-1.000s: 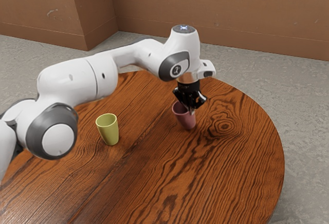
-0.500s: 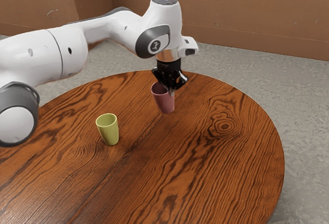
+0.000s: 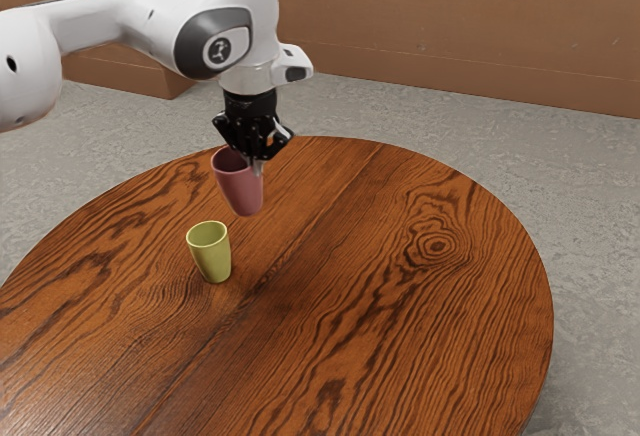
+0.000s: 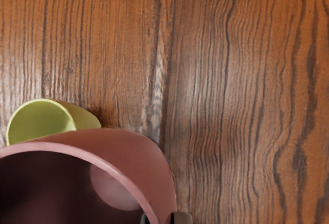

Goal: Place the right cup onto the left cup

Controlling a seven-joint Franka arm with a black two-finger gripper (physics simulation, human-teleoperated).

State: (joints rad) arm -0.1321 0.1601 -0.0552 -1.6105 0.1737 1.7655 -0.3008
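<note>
Pink cup (image 3: pixel 241 191) hangs by its rim, clear of the green cup (image 3: pixel 213 260).

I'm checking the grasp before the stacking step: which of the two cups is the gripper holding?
The pink cup, gripped at its rim and raised above the table; the yellow-green cup stands upright on the wood, untouched.

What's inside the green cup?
Inside the green cup, only bare inner wall shows. The pink cup covers part of its mouth in the wrist view; its bottom is unclear.
</note>
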